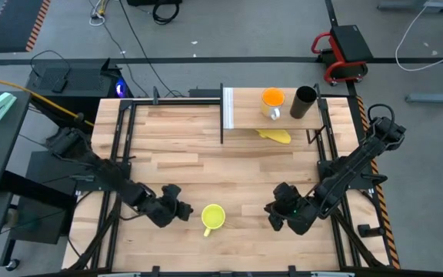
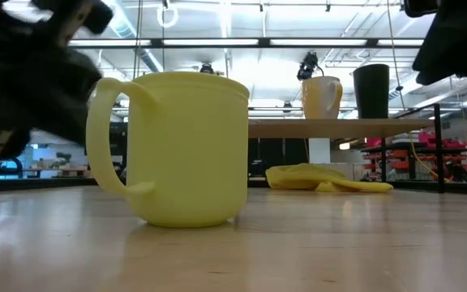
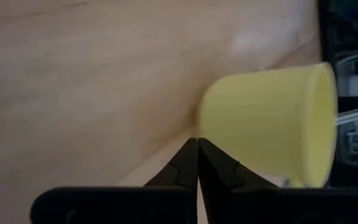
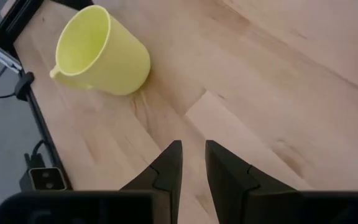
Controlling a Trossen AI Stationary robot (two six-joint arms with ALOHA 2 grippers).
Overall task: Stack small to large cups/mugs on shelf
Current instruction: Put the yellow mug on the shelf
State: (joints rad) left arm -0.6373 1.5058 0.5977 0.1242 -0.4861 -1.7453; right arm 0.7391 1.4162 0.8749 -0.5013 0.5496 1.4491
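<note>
Yellow mug [image 1: 213,218] stands upright on the tabletop [image 1: 206,154], far from the shelf [image 1: 275,115]. Left gripper [image 1: 181,211], fingers pressed together and empty, sits just beside it; right gripper [image 1: 271,216], slightly parted, waits farther off opposite.

A grey concrete floor [image 1: 229,31] surrounds the light butcher-block wooden tabletop [image 1: 183,154]. Black and pale cables [image 1: 141,42] trail across it, near a red-and-black wheeled cart [image 1: 343,52]. A striped black-and-orange floor mat [image 1: 10,23] lies in one corner. Overhead, long fluorescent ceiling strips [image 2: 298,42] glow bright.
</note>
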